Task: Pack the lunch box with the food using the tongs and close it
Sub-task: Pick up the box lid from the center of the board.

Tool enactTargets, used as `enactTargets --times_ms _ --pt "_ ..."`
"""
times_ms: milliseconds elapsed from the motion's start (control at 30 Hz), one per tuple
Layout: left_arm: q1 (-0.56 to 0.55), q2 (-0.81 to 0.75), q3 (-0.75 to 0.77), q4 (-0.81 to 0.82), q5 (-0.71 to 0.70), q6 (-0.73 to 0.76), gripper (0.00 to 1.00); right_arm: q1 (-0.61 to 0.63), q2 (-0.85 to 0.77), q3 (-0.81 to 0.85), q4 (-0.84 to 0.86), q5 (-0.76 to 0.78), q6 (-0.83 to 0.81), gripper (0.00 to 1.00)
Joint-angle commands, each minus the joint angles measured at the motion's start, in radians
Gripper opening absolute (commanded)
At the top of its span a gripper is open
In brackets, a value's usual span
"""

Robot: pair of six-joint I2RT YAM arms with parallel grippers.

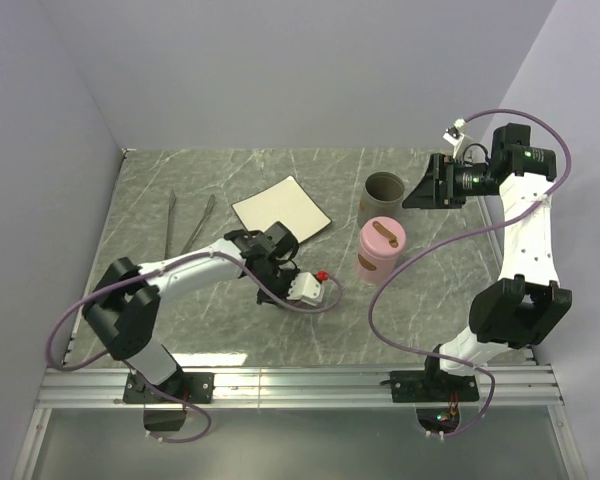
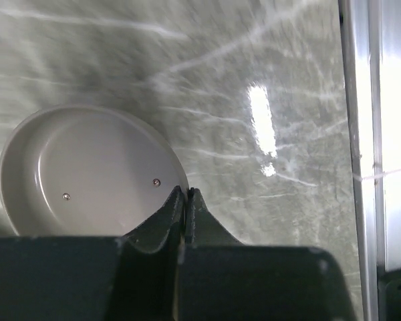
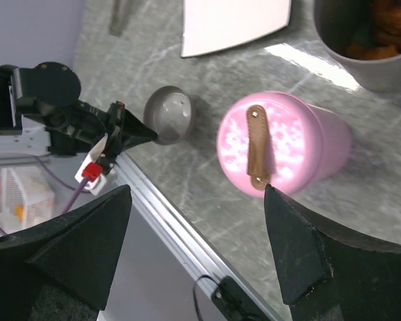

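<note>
Left tool (image 2: pixel 186 195) is down low on the surface (image 1: pixel 430 330), jaws pressed right together, tips sitting at the rim of the small grey lid (image 2: pixel 87 174). Whether that thin rim is actually nipped between them, I can't tell; it could just as well be a nudge. Over on the other side, the right tool (image 3: pixel 197 190) hangs above the pink pot (image 3: pixel 281 144) with its jaws spread wide and nothing in them. To my eye it is on the move up there, its jaws just starting to close. The food (image 3: pixel 381 20), those orange-brown pieces, sits inside the grey cup (image 3: pixel 361 63) just beside the pink pot, so it looks like the packing itself may be largely in hand. The white plate (image 1: pixel 280 208) lies bare behind the left arm. The tongs (image 1: pixel 169 225) lie flat on the far left of the surface, well apart from both tools, with no one holding them. Going for the lid makes sense if closing up is the job now.
</note>
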Motion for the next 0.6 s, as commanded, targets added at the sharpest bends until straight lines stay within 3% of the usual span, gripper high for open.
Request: enactTargets --times_ms 0,67,133,167,200,233,267,333,467,567 --pt "-0.004 -0.130 0.021 0.080 0.038 -0.057 0.00 -0.007 -0.040 -0.013 0.083 -0.120 0.066 0.87" --pt "0.001 -0.240 0.006 0.150 0.044 -0.130 0.00 -0.007 -0.057 -0.046 0.144 -0.183 0.147 0.87" --pt "0.041 -0.387 -0.015 0.331 0.064 -0.257 0.00 -0.005 -0.086 -0.108 0.294 -0.250 0.286 0.86" --pt "0.056 -0.440 -0.055 0.400 0.079 -0.296 0.00 -0.004 -0.100 -0.136 0.436 -0.275 0.337 0.86" --pt "0.070 -0.489 -0.078 0.568 0.061 -0.333 0.00 0.002 -0.129 -0.200 0.524 -0.297 0.494 0.86" --pt "0.070 -0.574 -0.106 0.645 0.038 -0.394 0.00 0.009 -0.146 -0.234 0.621 -0.333 0.576 0.86" --pt "0.070 -0.607 -0.142 0.714 0.024 -0.401 0.00 0.018 -0.164 -0.272 0.836 -0.337 0.662 0.86" --pt "0.068 -0.659 -0.157 0.845 0.015 -0.436 0.00 0.057 -0.215 -0.375 1.045 -0.327 0.897 0.86" --pt "0.070 -0.661 -0.074 0.870 0.002 -0.496 0.00 0.174 -0.240 -0.464 1.493 -0.260 1.173 0.86" --pt "0.070 -0.678 -0.054 0.957 -0.005 -0.525 0.00 0.291 -0.206 -0.445 1.589 -0.226 1.269 0.86"
